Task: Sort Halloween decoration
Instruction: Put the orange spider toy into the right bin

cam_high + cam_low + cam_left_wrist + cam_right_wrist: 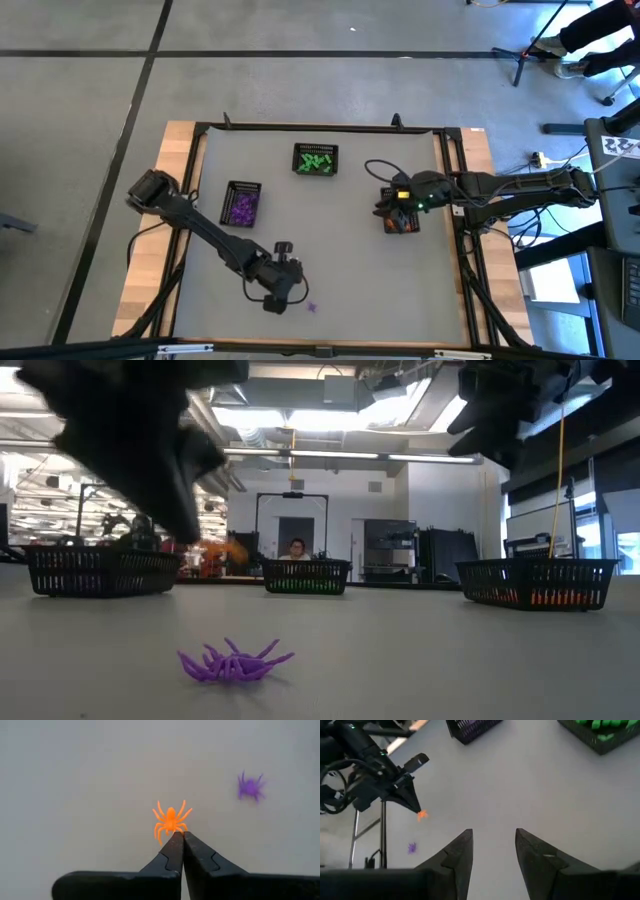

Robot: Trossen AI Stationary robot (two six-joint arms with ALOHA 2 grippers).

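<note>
Orange spider [170,822] pinched in L tool [179,836]; purple spider [249,787] near table front edge.

The left arm reached diagonally across the table from its left side toward the front edge, its wrist bent down. The left gripper [178,836] pointed at the tabletop with its two dark fingers pressed together at the tips. The right arm stretched in from the right side, level over the table, and the right gripper [493,837] hung with its fingers parted.
</note>
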